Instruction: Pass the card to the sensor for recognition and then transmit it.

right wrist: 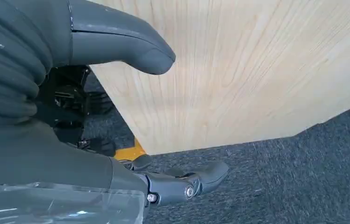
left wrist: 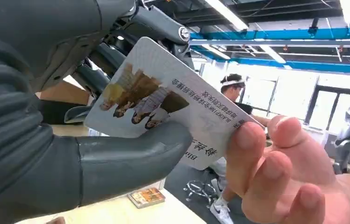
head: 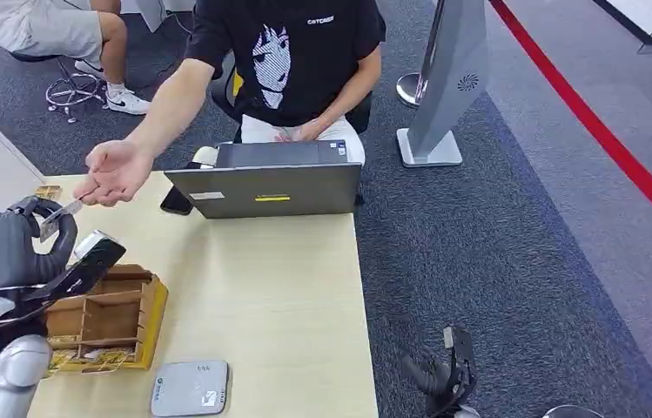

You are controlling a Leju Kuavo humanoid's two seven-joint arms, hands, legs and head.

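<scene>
1. The surface is a pale wood-grain table top (head: 270,287); in the right wrist view its light grain (right wrist: 257,70) ends at an edge above dark carpet.
2. The floor is dark blue-grey carpet (head: 496,235), crossed by a red stripe (head: 601,131) running diagonally at the far right.
3. In the left wrist view the room behind has black ceiling beams, long strip lights, a blue band (left wrist: 280,33) and bright windows.
4. The robot's left hand (head: 22,239) is raised over the table's left part and holds a white plastic card with a printed photo and dark lettering (left wrist: 163,98), pinched between the thick grey thumb and darker fingers.
5. A seated person in a black printed T-shirt (head: 292,52) reaches an arm across; that person's hand (head: 117,170) meets the card's far end, and the left wrist view shows the person's fingertips (left wrist: 252,144) on its edge.
6. So the card (head: 61,212) is in the air between both hands, touched by each.
7. The robot's right hand (right wrist: 117,51) hangs low beside the table's edge, holding nothing, its thumb and fingers apart.
8. A grey laptop (head: 265,187) stands open at the table's far edge, its lid back towards the robot.
9. A yellow wooden box with compartments (head: 117,318) sits near the left hand.
10. A flat grey sensor pad with rounded corners (head: 190,387) lies just beside the box, at the near edge.
11. A grey angled floor stand (head: 453,78) rises on the carpet right of the person.
</scene>
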